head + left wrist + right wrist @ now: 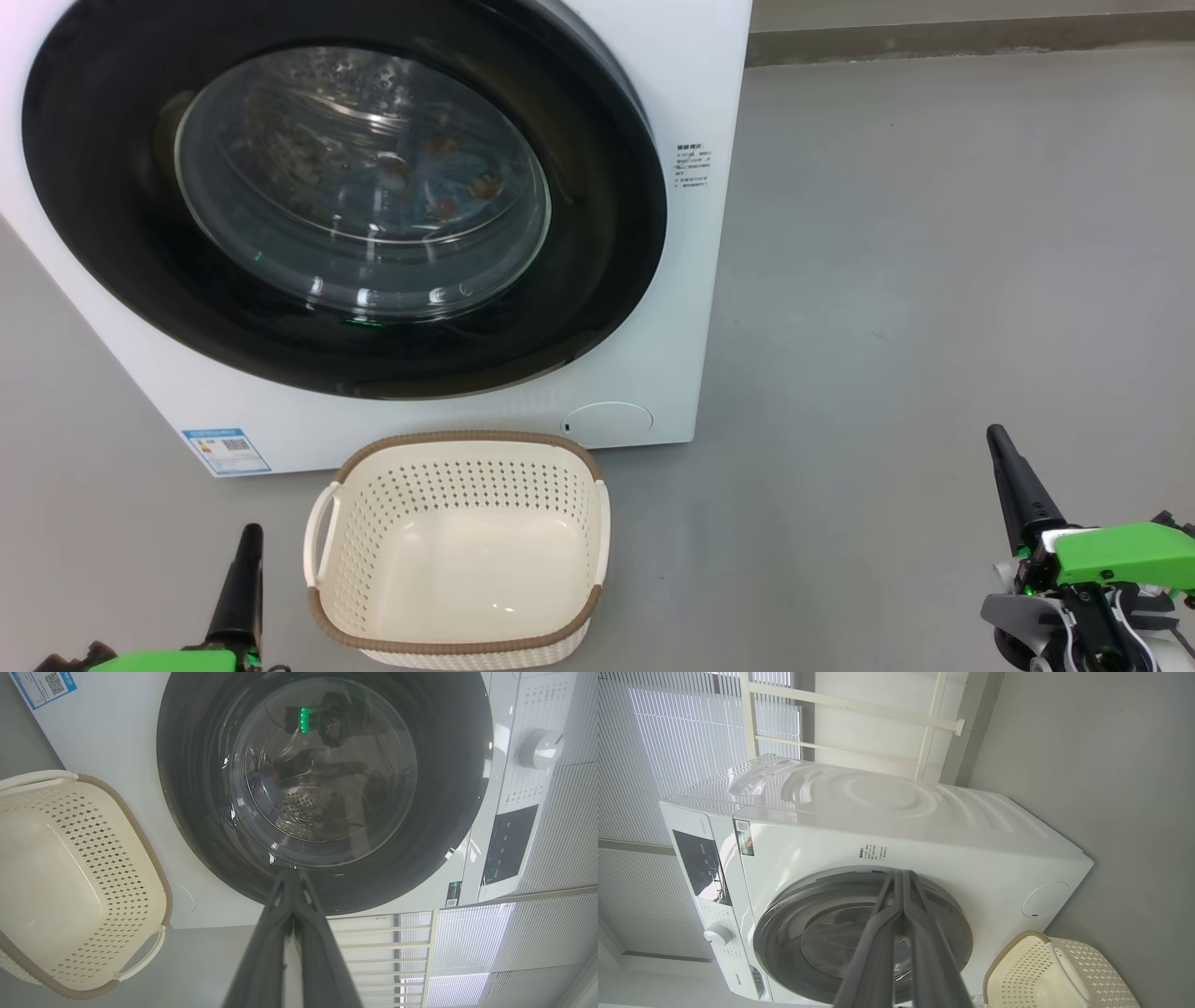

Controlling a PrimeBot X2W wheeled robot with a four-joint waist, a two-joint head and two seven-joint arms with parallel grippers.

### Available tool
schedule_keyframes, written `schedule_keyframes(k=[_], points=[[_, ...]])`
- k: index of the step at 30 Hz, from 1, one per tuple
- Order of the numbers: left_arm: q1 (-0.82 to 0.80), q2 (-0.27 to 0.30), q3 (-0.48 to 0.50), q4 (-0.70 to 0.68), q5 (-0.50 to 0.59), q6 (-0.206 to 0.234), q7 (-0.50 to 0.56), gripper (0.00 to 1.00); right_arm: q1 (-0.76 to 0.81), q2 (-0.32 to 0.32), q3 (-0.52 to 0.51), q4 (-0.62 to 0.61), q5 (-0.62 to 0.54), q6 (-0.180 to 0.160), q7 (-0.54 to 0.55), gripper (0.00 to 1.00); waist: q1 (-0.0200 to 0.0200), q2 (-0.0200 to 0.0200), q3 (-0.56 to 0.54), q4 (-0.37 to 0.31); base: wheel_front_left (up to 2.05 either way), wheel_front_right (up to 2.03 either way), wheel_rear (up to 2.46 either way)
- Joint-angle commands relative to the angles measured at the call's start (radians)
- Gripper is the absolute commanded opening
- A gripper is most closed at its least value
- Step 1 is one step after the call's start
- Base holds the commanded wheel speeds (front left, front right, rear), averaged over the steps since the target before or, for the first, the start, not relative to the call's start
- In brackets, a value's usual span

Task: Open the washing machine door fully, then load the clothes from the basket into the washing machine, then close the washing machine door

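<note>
The white washing machine (pixel 695 84) fills the upper left of the head view. Its round black-rimmed door (pixel 607 233) lies flat against the front. Through the glass I make out light blue clothes (pixel 439 182) with orange prints in the drum. The cream basket (pixel 448 439) stands on the floor right under the door, with nothing in it. My left gripper (pixel 250 534) is shut beside the basket's left handle. My right gripper (pixel 997 435) is shut, far right of the basket. The left wrist view has the left gripper (pixel 292 875) pointing at the door (pixel 444 788); the right gripper (pixel 901 875) points there too.
Grey floor (pixel 934 280) spreads to the machine's right up to a wall base (pixel 971 37). A blue-white label (pixel 227 450) and a round flap (pixel 607 418) sit low on the machine. A knob (pixel 542 749) and dark panel are above the door; slatted blinds (pixel 668 742) hang behind.
</note>
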Motion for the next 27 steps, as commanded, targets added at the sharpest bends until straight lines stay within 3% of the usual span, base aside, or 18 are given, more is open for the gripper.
schedule_keyframes(k=[1, 13, 27], points=[[-0.046, 0.003, 0.037, -0.018, -0.021, -0.01, 0.012, 0.0, -0.007, -0.004, 0.009, -0.033, 0.024, 0.0, 0.01, 0.0, -0.0001, -0.0001, 0.0, 0.0, 0.0, 0.0, 0.0], [-0.049, -0.016, 0.062, -0.016, -0.103, -0.016, 0.042, 0.0, -0.002, 0.012, -0.018, -0.041, 0.121, 0.0, 0.042, 0.0, -0.0001, -0.0001, -0.002, 0.001, 0.0, 0.0, 0.0], [-0.049, -0.016, 0.062, -0.017, -0.103, -0.016, 0.042, 0.0, -0.002, 0.012, -0.018, -0.041, 0.121, 0.0, 0.043, 0.0, -0.0001, -0.0001, -0.002, 0.001, 0.0, 0.0, 0.0]])
